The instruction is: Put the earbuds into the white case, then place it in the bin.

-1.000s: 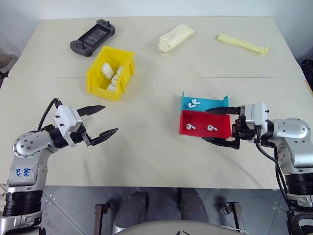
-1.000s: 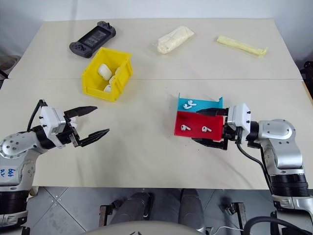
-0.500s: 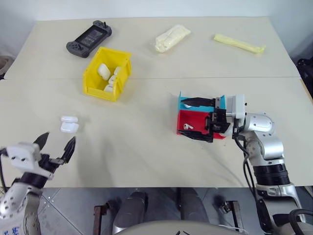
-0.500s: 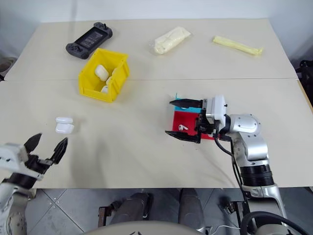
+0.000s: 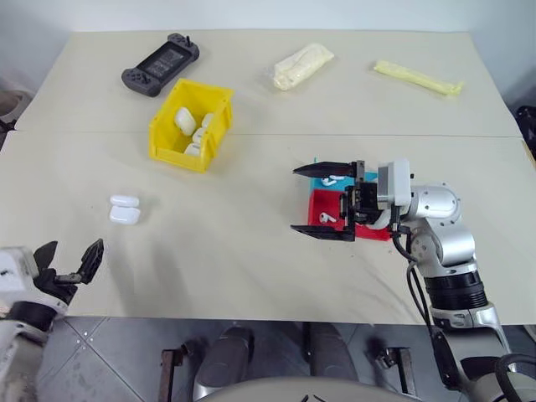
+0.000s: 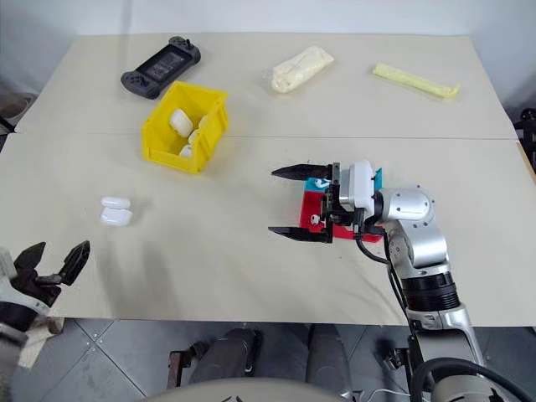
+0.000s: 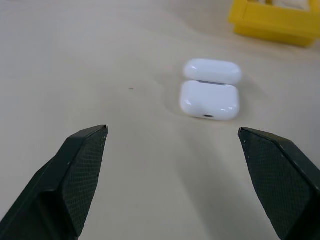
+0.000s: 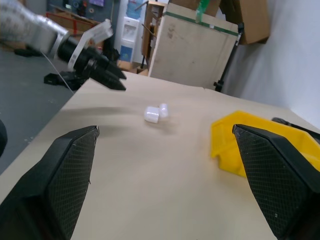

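Observation:
The white case [image 5: 124, 208] lies with its lid open on the table's left side, also seen as the white case [image 7: 210, 90] ahead of my left gripper [image 7: 171, 134]. My left gripper [image 5: 67, 264] hangs open and empty near the front left edge, short of the case. The earbuds lie in a red-and-blue tray [image 5: 322, 230]: two earbuds [image 5: 327, 218] on the red part, two on the blue part. My right gripper [image 5: 322, 199] stands open over that tray, pointing left, holding nothing. The yellow bin [image 5: 167, 138] sits at the back left with several white cases inside.
A black game controller [image 5: 159, 63] lies behind the bin. A cream wrapped packet [image 5: 303, 65] and a long yellow strip [image 5: 417, 76] rest along the far edge. Bare tabletop lies between the case and the tray.
My left arm has drawn back to the front left edge, uncovering the open case on the table. My right gripper has slid left over the tray, hiding part of it.

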Robot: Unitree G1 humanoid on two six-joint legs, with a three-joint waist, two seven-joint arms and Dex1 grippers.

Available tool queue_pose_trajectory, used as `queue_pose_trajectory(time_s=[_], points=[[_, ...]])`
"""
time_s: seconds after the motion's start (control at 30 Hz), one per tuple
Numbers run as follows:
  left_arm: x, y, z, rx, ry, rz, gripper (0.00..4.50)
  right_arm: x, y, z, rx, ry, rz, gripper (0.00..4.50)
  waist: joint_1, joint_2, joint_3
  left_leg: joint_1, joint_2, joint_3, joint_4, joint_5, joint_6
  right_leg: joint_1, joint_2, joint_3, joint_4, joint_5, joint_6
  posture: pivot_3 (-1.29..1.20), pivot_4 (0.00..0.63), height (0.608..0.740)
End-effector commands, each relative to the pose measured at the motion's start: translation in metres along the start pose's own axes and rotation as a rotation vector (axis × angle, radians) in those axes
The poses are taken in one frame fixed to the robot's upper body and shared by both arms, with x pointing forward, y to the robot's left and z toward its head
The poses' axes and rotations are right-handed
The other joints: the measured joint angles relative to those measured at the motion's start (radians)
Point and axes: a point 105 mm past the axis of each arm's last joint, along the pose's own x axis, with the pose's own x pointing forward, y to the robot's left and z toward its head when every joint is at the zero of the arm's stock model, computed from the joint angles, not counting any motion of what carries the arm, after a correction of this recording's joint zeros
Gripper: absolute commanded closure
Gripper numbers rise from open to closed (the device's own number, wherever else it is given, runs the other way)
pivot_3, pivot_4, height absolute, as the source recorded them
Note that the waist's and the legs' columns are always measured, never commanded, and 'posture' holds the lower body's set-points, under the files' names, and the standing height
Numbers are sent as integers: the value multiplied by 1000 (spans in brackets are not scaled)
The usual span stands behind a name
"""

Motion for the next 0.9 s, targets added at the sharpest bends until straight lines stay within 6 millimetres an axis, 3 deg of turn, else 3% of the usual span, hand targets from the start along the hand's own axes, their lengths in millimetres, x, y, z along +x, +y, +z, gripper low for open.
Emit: queue_pose_trajectory(time_s=[0.03,0.2,0.5,0.9], points=[[1,-4,24,28,110,-62,44,-8,-2,4,-16,6,-13,0,-1,0,0,0,0,0,0,0,0,0,0,1,1,0,0,0,150,740],[18,17,37,16,353,41,44,-7,-1,5,-11,11,1,0,-2,1,0,1,1,3,-1,0,-1,-2,3,5,4,0,-1,0,150,740],[64,-4,47,-53,491,-35,44,-5,2,8,-18,17,2,0,-31,0,0,-2,2,7,-1,-2,-4,-10,8,10,9,0,-1,0,150,740],[74,5,35,-3,595,11,44,-2,5,10,-20,7,-26,0,-47,0,0,-2,10,13,-1,-3,-5,-15,12,13,11,0,-2,0,150,740]])
